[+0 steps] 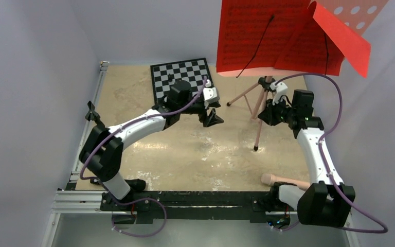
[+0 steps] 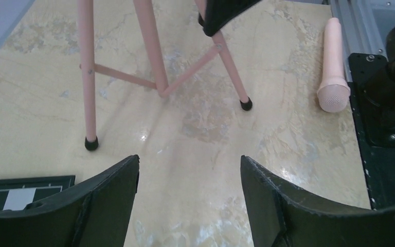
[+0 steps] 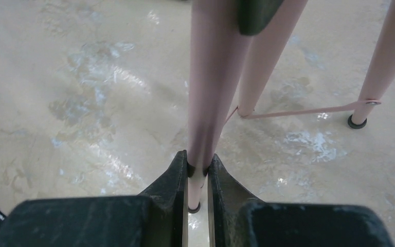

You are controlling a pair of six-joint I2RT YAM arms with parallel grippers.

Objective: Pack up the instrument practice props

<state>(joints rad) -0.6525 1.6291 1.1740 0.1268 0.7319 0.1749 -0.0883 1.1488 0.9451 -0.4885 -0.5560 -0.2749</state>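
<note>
The pink music stand (image 1: 261, 98) stands at the back right on thin tripod legs (image 2: 151, 46), with red printed sheets (image 1: 267, 36) on its perforated desk (image 1: 357, 10). My right gripper (image 1: 265, 113) is shut on one pink leg (image 3: 211, 77), well above its foot, as the right wrist view (image 3: 198, 162) shows. My left gripper (image 1: 213, 113) is open and empty above the table, left of the tripod; it also shows in the left wrist view (image 2: 189, 164). The peach tube (image 1: 284, 180) lies near the right arm's base, and also shows in the left wrist view (image 2: 333, 67). A small black object (image 1: 171, 77) stands on the chessboard.
A black-and-white chessboard (image 1: 182, 77) lies at the back centre, under the left arm's wrist; its corner shows in the left wrist view (image 2: 20, 190). Grey walls close in on both sides. The black rail (image 1: 185, 198) with the arm bases runs along the near edge.
</note>
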